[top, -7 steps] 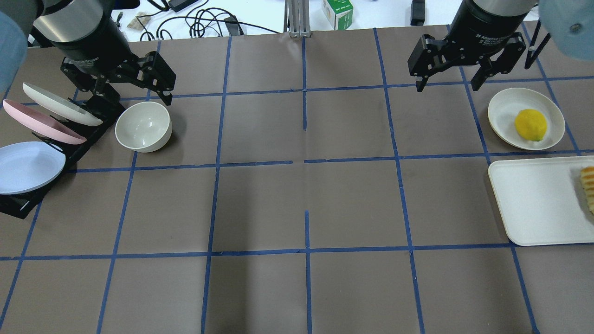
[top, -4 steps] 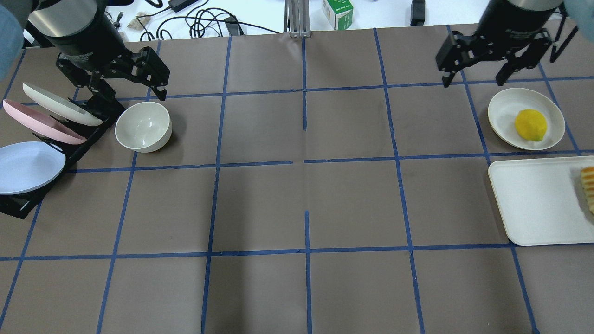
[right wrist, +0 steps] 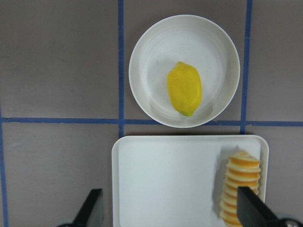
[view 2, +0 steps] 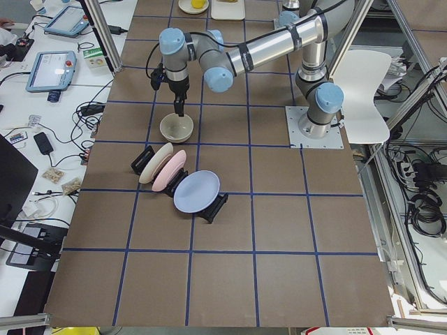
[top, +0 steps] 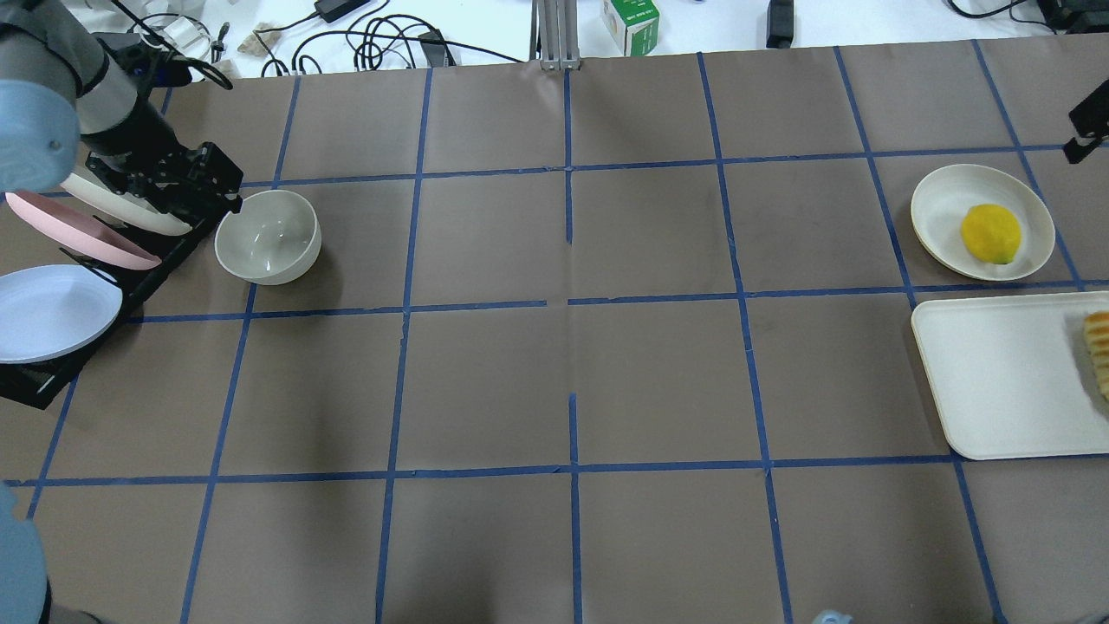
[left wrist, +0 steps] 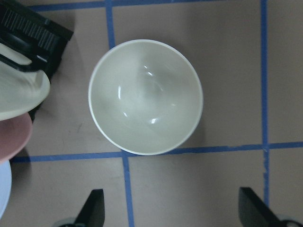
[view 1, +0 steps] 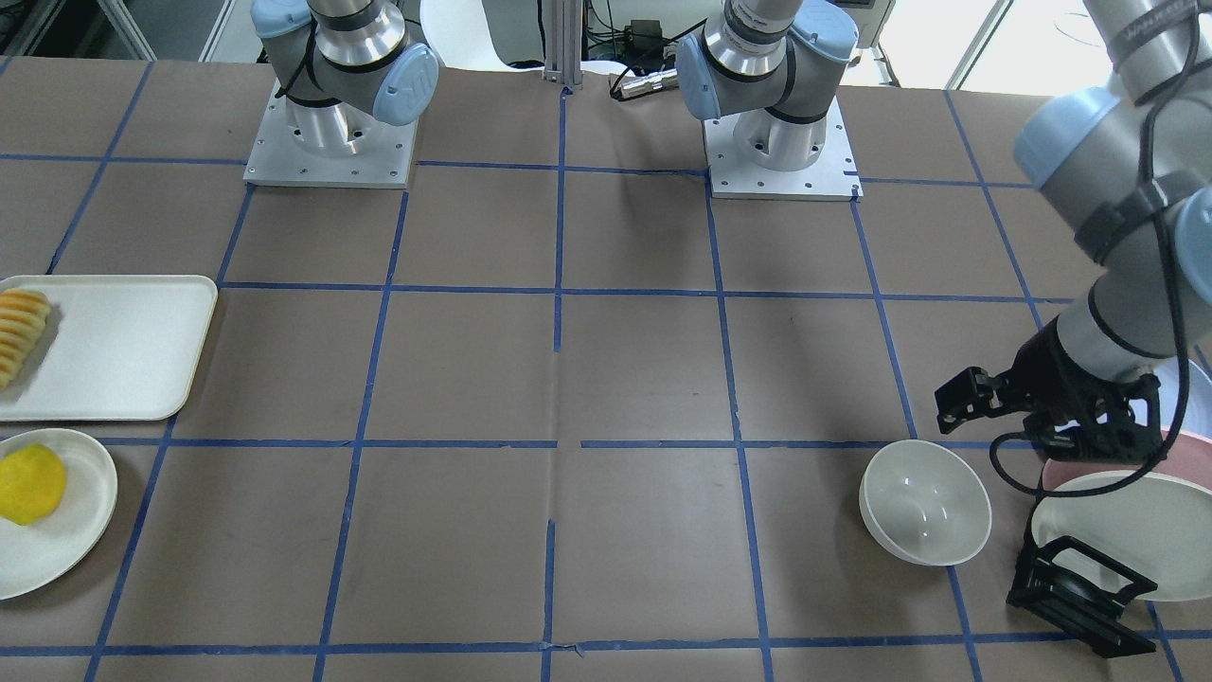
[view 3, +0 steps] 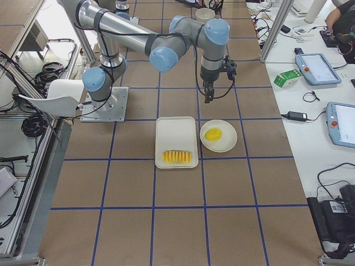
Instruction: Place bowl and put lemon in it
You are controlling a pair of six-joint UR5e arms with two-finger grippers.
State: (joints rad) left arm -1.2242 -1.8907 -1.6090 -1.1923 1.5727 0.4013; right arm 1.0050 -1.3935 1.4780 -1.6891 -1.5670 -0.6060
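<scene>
The bowl stands upright and empty on the desk, at the robot's left end, just beside a black rack. The rack holds three tilted plates: a white plate nearest the bowl, then a pink plate, then a blue plate. In the left wrist view the bowl's rim overlaps a crossing of blue tape.

The left gripper hangs above the desk close to the bowl. Its jaws are spread wide, though narrower than the bowl, and hold nothing. It does not touch the bowl. In the overhead view it sits over the rack's near end, beside the bowl's rim.

The lemon lies on its side in a shallow off-white dish at the robot's right end, well apart from the bowl. Just beside the dish lies a white tray with a row of orange-yellow slices along one edge.

The right gripper hangs high over the tray and dish. Its jaws are wide apart and empty, and it touches neither the lemon nor the dish. In the overhead view only a bit of it shows at the right edge.
</scene>
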